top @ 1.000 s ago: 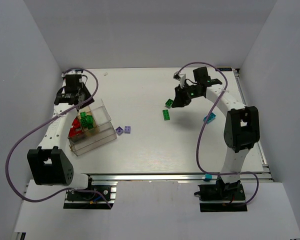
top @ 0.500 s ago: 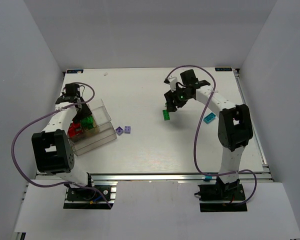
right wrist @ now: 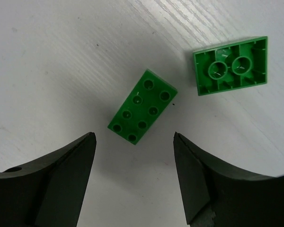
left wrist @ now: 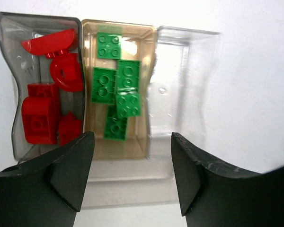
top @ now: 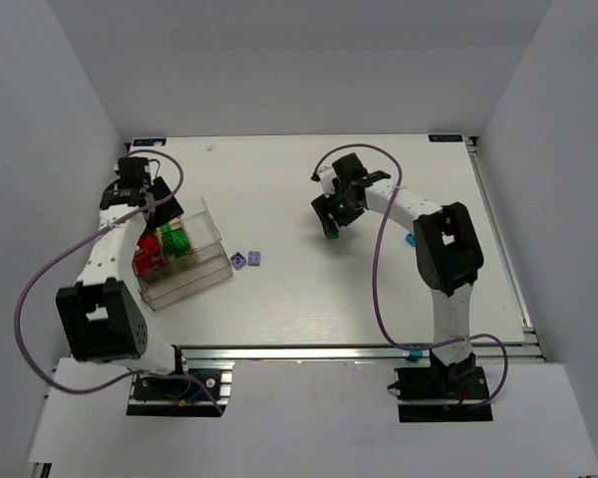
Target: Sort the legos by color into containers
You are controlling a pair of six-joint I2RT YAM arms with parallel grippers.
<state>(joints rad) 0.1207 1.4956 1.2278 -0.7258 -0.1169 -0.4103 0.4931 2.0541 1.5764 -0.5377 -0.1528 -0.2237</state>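
The clear container [left wrist: 187, 90] has three side-by-side compartments. The left one holds several red legos [left wrist: 40, 118], the tan-floored middle one several green legos [left wrist: 118, 90], and the right one is bare. My left gripper [left wrist: 132, 177] hangs open above the container's far end, holding nothing. My right gripper [right wrist: 134, 177] is open just above the table. Ahead of its fingers lies a green eight-stud brick [right wrist: 142, 106], studs up, and a second green brick [right wrist: 230, 66] lies upside down to its right. From above, the right gripper [top: 331, 213] covers most of the green bricks [top: 331, 234].
Two light purple bricks [top: 246, 260] lie on the table right of the container [top: 201, 277]. A teal brick [top: 411, 240] shows partly behind the right arm. Grey walls enclose the table on three sides.
Both grippers have opened wider. The right arm swung left and now sits over the green bricks. The left gripper shifted slightly back along the container.
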